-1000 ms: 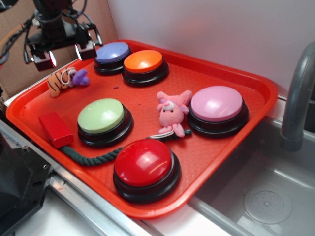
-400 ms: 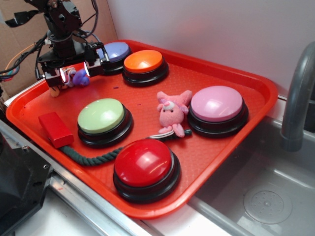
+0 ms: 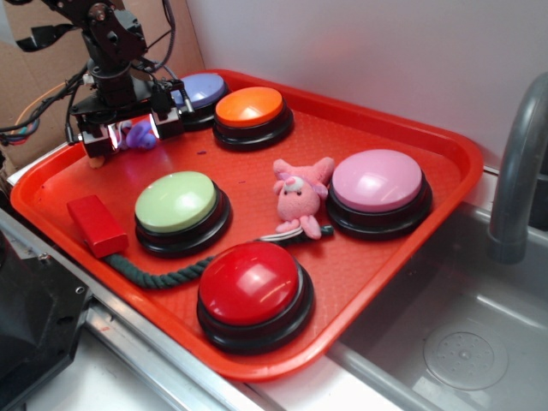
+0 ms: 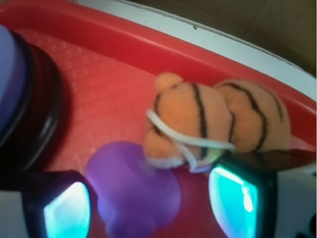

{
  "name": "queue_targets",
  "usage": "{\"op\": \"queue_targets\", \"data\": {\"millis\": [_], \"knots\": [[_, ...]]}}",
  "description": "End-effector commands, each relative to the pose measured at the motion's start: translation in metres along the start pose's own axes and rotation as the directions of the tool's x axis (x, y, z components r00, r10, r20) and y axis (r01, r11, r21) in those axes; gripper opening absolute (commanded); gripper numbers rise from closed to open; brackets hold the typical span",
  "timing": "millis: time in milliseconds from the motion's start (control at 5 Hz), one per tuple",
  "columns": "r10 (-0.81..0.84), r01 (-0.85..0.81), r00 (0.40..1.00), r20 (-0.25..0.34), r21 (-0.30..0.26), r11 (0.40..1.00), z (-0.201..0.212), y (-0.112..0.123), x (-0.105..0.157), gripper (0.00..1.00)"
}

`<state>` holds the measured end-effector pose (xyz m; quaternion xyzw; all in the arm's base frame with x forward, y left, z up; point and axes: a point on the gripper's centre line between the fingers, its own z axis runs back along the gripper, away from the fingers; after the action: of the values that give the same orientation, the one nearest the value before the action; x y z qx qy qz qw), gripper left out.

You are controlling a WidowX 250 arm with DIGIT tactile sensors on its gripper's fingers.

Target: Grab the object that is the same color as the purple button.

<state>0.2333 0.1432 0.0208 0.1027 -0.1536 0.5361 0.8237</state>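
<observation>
Far left of the exterior view: the gripper (image 3: pixel 122 134) is hanging low over the back-left corner of the red tray (image 3: pixel 411 128), jaws spread wide, nothing between them being squeezed. The purple object (image 3: pixel 137 135) is lying on the tray floor in the gap between the two lit fingers (image 3: pixel 92 135), with part of it showing toward the right finger. The wrist view is confirming this: the purple object (image 4: pixel 133 191) is sitting between the glowing pads (image 4: pixel 67 213), nearer the left one, and touching the orange black-striped plush toy (image 4: pixel 213 121), which is lying just behind it against the tray's rim.

Next along, the purple button (image 3: pixel 199 92) is sitting just right of the gripper, partly hidden by it; its black base is showing at the left edge of the wrist view. The orange button (image 3: pixel 249 108) is standing beside it. In front, a red block (image 3: pixel 97 224), a green button (image 3: pixel 178 204) and a dark green rope (image 3: pixel 158 274) are lying along the near rim. The red button (image 3: pixel 251 285) is nearest the camera. The pink plush animal (image 3: pixel 300 193) is resting beside the pale pink button (image 3: pixel 378 182). Far right, a grey faucet (image 3: pixel 518 163) is rising over a sink (image 3: pixel 445 334).
</observation>
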Motion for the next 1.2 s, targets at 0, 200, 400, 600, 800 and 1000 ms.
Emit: {"op": "queue_targets", "data": {"millis": [0, 200, 400, 600, 800, 1000], "knots": [[0.044, -0.042, 0.998, 0.045, -0.029, 0.999, 0.008, 0.006, 0.018, 0.0], [0.02, -0.017, 0.999, 0.047, -0.062, 0.998, 0.019, 0.006, 0.018, 0.0], [-0.037, 0.04, 0.999, 0.028, -0.128, 0.991, 0.051, 0.007, 0.015, 0.0], [-0.083, 0.086, 0.996, 0.027, -0.172, 0.981, 0.083, 0.008, 0.008, 0.0], [-0.246, 0.234, 0.969, -0.023, -0.234, 0.944, 0.119, 0.001, -0.004, 0.0], [-0.448, 0.419, 0.892, -0.061, -0.264, 0.869, 0.153, -0.005, -0.025, 0.0]]}}
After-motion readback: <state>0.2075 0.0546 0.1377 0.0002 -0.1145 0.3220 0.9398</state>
